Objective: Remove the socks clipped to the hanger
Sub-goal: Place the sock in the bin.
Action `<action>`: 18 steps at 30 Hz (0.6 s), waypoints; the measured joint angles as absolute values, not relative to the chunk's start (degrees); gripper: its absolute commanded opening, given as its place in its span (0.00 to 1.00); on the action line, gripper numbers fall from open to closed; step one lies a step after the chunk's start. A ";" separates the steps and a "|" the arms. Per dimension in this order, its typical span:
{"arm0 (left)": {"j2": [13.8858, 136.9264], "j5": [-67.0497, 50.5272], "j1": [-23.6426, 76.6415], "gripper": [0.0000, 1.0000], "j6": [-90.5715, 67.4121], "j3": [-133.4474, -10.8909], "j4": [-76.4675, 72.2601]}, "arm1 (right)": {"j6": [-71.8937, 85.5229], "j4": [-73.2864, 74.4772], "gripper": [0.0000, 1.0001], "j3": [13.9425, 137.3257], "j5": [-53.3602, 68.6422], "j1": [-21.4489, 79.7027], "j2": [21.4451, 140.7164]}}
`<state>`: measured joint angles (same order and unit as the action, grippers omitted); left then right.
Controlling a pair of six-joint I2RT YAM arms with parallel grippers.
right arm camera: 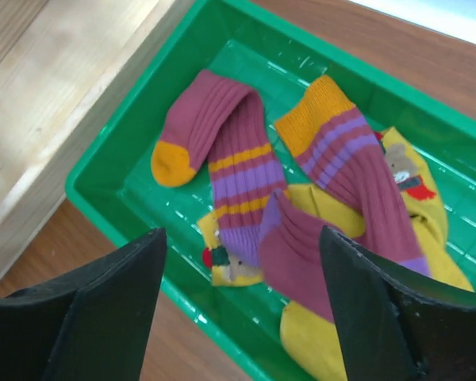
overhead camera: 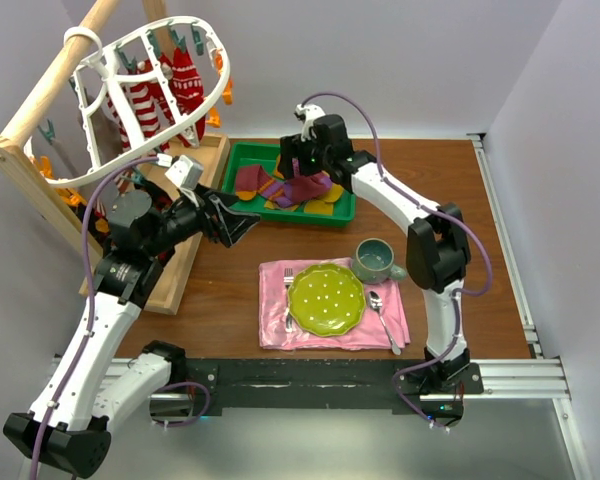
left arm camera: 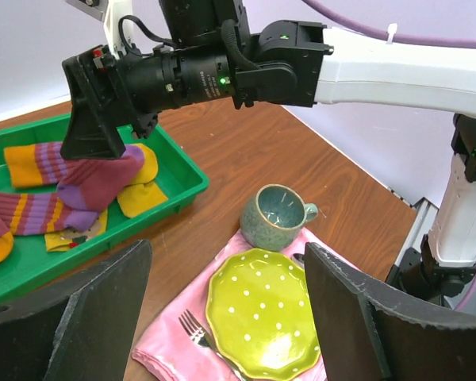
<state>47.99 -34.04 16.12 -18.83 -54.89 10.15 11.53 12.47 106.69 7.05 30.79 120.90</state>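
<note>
The white oval hanger [overhead camera: 108,70] hangs from the wooden pole at the top left, with red-and-white striped socks [overhead camera: 185,88] clipped to it. My left gripper [overhead camera: 242,222] is open and empty, low and right of the hanger; in the left wrist view the plate lies ahead of it. My right gripper [overhead camera: 302,172] is open over the green tray [overhead camera: 242,155]. In the right wrist view it [right arm camera: 242,254] stands above maroon striped socks [right arm camera: 238,159] and yellow socks [right arm camera: 397,333] lying loose in the tray [right arm camera: 103,182]. One maroon cuff lies below its fingers.
A wooden rack [overhead camera: 15,155] with a pole holds the hanger at the left. A pink napkin [overhead camera: 275,325] carries a green dotted plate [overhead camera: 326,298], a fork [overhead camera: 289,290] and a spoon [overhead camera: 380,310]. A teal mug [overhead camera: 375,260] stands behind it.
</note>
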 measured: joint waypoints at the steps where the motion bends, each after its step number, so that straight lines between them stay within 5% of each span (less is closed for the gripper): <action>1: 47.99 -34.20 16.12 0.83 -18.83 -54.89 10.15 | 11.57 12.29 0.90 105.73 7.07 30.83 120.20; 10: 48.01 -35.44 16.12 0.83 -18.92 -54.89 9.56 | 12.91 5.72 0.92 95.72 7.84 31.83 106.34; 18: 48.27 -37.45 16.12 0.83 -19.64 -56.86 9.23 | 18.63 -15.97 0.95 75.79 11.90 40.95 95.26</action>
<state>48.27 -37.45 16.12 -19.64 -56.86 9.23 18.63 -15.97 75.79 11.90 40.95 95.26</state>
